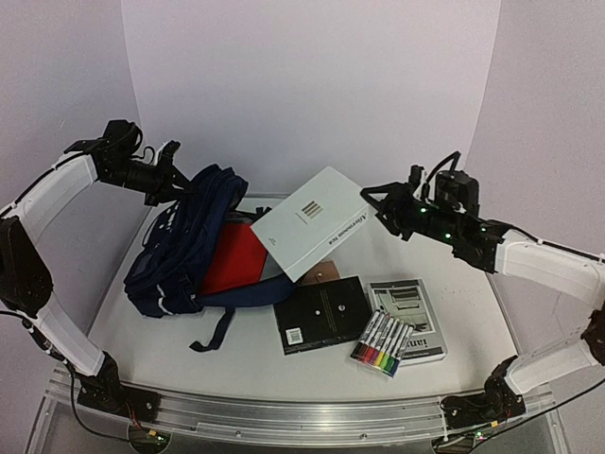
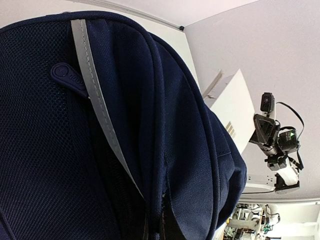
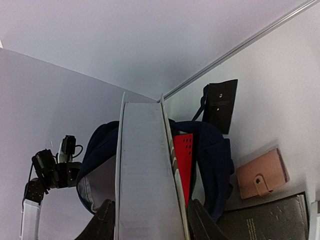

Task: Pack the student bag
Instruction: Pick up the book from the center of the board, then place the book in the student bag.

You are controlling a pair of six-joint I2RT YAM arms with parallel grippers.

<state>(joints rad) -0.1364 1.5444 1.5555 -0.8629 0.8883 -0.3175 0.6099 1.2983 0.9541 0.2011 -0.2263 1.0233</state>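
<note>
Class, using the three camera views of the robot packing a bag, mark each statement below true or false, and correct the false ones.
1. The right tool grips a white book tilted toward the backpack. True.
2. The marker set is inside the backpack. False: it lies on the table, partly on a grey book.
3. Something red sits inside the backpack. True.
4. The pink wallet lies left of the backpack. False: it lies to its right, behind the black notebook.
5. The left tool rests on the black notebook. False: it is up at the backpack's top edge.
</note>
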